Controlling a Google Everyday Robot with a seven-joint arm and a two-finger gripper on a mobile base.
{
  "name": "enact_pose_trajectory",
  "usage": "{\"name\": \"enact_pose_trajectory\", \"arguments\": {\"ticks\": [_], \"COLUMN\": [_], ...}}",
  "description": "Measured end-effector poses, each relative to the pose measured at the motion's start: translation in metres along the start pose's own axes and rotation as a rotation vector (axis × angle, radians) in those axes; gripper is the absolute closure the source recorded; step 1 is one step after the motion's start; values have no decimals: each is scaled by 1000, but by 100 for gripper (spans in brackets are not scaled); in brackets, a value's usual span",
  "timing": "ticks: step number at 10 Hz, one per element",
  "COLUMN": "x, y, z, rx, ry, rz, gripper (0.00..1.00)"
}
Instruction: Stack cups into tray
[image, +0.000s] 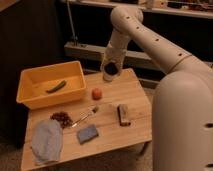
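My gripper (110, 71) hangs above the far edge of the wooden table (135, 130), right of the tray. It looks shut on a pale grey-white cup (110, 76) with a dark inside, which is held in the air. The tray (30, 97) is a big yellow bin at the table's back left corner. A green vegetable (56, 86) lies inside it. The cup is a short way right of the tray's right wall and above it.
A red fruit (96, 93) sits right of the tray. Nearer the front lie dark red berries (62, 118), a small brush (85, 117), a blue sponge (87, 133), a grey cloth (47, 141) and a brown block (123, 114). A dark shelf runs behind the table.
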Motion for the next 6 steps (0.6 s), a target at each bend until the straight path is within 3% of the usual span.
{"name": "enact_pose_trajectory", "arguments": {"ticks": [6], "x": [3], "y": [-60], "z": [4], "rx": [34], "ry": [-22], "rz": [-79], "gripper": [80]}}
